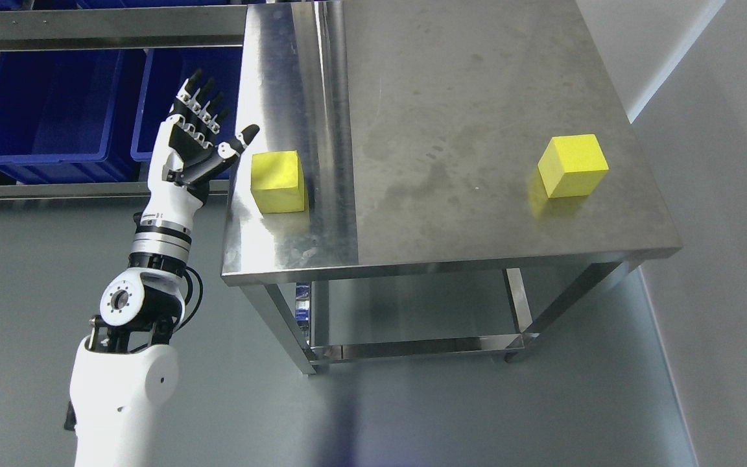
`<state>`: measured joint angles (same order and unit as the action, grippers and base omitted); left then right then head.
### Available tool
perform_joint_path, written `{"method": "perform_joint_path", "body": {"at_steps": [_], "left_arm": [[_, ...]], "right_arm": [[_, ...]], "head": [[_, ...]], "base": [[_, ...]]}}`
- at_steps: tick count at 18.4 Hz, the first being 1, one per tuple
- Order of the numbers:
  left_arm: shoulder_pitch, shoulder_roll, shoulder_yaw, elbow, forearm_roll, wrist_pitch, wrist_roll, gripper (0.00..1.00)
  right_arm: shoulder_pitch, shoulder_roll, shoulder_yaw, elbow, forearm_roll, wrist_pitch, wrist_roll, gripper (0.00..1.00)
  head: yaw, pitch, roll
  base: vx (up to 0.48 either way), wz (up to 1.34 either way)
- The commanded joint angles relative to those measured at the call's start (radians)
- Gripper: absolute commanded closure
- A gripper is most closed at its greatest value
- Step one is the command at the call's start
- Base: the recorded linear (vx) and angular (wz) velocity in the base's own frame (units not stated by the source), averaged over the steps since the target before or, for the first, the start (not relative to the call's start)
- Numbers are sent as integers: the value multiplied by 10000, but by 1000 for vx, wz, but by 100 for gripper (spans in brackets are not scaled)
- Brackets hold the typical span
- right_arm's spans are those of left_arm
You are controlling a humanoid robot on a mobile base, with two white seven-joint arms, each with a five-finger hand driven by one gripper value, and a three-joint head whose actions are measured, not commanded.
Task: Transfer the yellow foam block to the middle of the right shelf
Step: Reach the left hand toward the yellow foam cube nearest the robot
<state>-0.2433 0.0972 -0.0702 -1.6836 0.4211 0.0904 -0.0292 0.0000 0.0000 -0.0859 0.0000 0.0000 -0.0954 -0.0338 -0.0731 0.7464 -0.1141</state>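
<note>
You're at the reach step — your left hand [201, 139] hangs off the table's [451, 97] left edge, fingers spread, holding nothing, thumb just beside the near block [277, 182]. That block sits on the table's left strip; a second block [572, 165] lies well apart, far right. Next, move the hand in and close it around the near block.

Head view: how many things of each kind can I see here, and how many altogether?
Yellow foam blocks: 2, left block and right block
Blue bins: 5, some only partly in view
Steel table: 1
Robot left hand, open beside the left block: 1
Total: 9
</note>
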Motion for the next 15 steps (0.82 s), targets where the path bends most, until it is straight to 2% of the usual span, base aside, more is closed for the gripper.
{"method": "perform_joint_path", "body": {"at_steps": [1, 6, 12, 15], "left_arm": [[-145, 1344, -1308, -360, -23, 94, -489, 4], [-191, 2065, -1354, -376, -24, 78, -1900, 4], [-160, 2847, -1354, -376, -39, 48, -1963, 4], [-129, 2925, -1324, -239, -450, 63, -1948, 3]], "right_arm": [[15, -175, 0, -175, 31, 3, 1, 0], [15, -175, 0, -175, 31, 3, 1, 0], [15, -175, 0, -175, 31, -12, 1, 0], [15, -175, 0, -175, 31, 3, 1, 0]], "head": [[0, 0, 0], [0, 0, 0], [0, 0, 0], [0, 0, 0]], "base": [[0, 0], [-4, 11], [-34, 131], [0, 25]]}}
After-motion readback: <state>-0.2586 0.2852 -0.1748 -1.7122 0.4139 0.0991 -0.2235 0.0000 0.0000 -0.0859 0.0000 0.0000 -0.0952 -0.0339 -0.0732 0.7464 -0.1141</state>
